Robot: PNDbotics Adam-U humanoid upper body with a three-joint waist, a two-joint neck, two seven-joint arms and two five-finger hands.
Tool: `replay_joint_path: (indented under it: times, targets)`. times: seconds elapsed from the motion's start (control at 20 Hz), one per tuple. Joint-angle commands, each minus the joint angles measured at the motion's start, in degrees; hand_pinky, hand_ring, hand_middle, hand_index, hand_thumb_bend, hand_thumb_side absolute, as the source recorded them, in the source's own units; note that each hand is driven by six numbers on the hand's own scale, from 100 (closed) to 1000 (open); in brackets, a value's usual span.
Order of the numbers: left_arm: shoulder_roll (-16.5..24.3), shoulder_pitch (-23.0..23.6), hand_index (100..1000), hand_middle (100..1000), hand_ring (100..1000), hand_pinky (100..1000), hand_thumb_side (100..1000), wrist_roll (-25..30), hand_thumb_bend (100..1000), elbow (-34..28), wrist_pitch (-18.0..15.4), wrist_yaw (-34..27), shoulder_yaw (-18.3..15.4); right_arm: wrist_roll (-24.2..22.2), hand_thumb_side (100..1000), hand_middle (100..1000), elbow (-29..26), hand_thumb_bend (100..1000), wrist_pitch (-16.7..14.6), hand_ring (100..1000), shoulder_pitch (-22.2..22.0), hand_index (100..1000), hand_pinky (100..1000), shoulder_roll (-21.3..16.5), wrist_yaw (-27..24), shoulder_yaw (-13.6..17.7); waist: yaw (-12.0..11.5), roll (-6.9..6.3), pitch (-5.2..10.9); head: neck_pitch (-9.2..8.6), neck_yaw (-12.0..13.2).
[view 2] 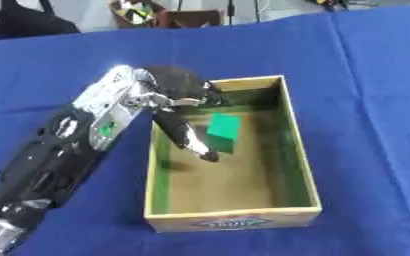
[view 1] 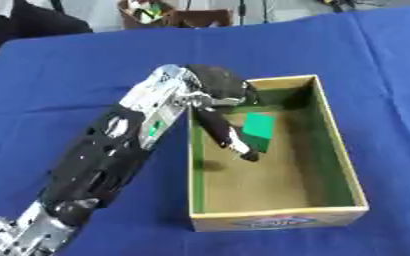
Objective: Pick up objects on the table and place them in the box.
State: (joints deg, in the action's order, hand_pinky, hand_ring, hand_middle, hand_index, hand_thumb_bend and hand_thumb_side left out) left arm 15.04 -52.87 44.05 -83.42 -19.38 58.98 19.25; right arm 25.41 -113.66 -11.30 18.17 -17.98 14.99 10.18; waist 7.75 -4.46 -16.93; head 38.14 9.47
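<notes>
- The left hand point(view 1: 217, 95) hangs over the near-left corner of the box's far end, wrist above the rim, fingers point(view 1: 229, 136) extended diagonally down into the interior and curled round nothing, so it looks released.
- A green block point(view 1: 259, 126) sits just beside those fingertips, inside the box and apparently on or near its floor; whether they touch I cannot tell.
- The cardboard box point(view 1: 341, 165), green-lined, lies open-topped on the blue tablecloth point(view 1: 68, 85), so reaching in from above suits dropping.
- No right hand shows.
</notes>
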Motion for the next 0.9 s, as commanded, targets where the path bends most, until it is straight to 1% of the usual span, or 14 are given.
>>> replay_joint_path:
  times: [0.05, 0.15, 0.25, 0.3, 0.35, 0.4, 0.5, 0.7, 0.8, 0.9]
  targets:
    - [1.71, -0.48, 935, 774, 759, 495, 1000, -0.46, 608, -4.88, -1.75, -2.2, -3.65, 0.07, 796, 652, -0.93, 100, 0.1, 808, 0.42, 763, 737, -0.96, 0.26, 0.27, -0.19, 0.21, 1.33, -0.6, -0.1]
    - [2.75, 0.03, 910, 734, 717, 427, 1000, -2.18, 459, -7.68, -0.79, -3.9, -6.36, 0.36, 795, 652, -0.93, 100, 0.18, 809, 0.22, 762, 736, -0.89, 0.38, 0.59, -0.61, 0.27, 1.37, -0.54, -0.77]
    - [2.71, 1.33, 878, 678, 664, 355, 1000, -3.91, 369, -10.49, 0.75, -5.62, -9.14, 0.69, 794, 652, -0.93, 100, 0.23, 809, 0.01, 762, 736, -0.78, 0.52, 0.91, -1.22, 0.51, 1.31, -0.66, -1.66]
    - [2.18, 2.19, 857, 647, 636, 323, 1000, -4.73, 266, -11.82, 1.54, -6.43, -10.47, 0.84, 794, 652, -0.93, 100, 0.26, 809, -0.03, 762, 736, -0.72, 0.59, 1.04, -1.49, 0.64, 1.25, -0.72, -2.02]
    - [1.46, 3.12, 835, 619, 609, 294, 1000, -5.52, 100, -13.11, 2.32, -7.23, -11.76, 0.97, 794, 652, -0.93, 100, 0.26, 809, -0.05, 762, 736, -0.67, 0.65, 1.15, -1.74, 0.77, 1.19, -0.76, -2.35]
    - [0.58, 4.15, 819, 607, 593, 281, 973, -6.34, 100, -14.44, 3.13, -8.05, -13.09, 1.12, 794, 652, -0.93, 100, 0.26, 809, -0.06, 762, 736, -0.62, 0.71, 1.27, -2.0, 0.91, 1.12, -0.79, -2.68]
    - [-1.5, 6.5, 782, 578, 555, 250, 977, -7.92, 100, -17.0, 4.7, -9.62, -15.65, 1.35, 793, 652, -0.93, 100, 0.31, 809, -0.22, 762, 736, -0.61, 0.87, 1.47, -2.36, 1.0, 1.09, -0.78, -3.26]
    - [-6.43, 11.63, 750, 542, 515, 243, 955, -11.11, 100, -22.2, 7.9, -12.82, -20.85, 1.66, 796, 652, -0.93, 100, 0.32, 808, -0.65, 762, 735, -0.83, 1.22, 1.76, -3.27, 1.16, 1.2, 0.1, -4.16]
    - [-7.43, 14.35, 733, 512, 484, 231, 920, -12.79, 100, -24.92, 9.57, -14.49, -23.57, 1.93, 795, 652, -0.93, 100, 0.28, 807, -0.62, 762, 734, -1.08, 1.39, 1.96, -3.7, 1.2, 1.02, 0.32, -4.65]
    - [-7.65, 17.15, 722, 501, 476, 235, 917, -14.51, 100, -27.72, 11.3, -16.22, -26.37, 2.16, 794, 652, -0.93, 100, 0.27, 808, -0.55, 762, 734, -1.22, 1.5, 2.06, -3.82, 1.11, 0.86, 0.94, -4.52]
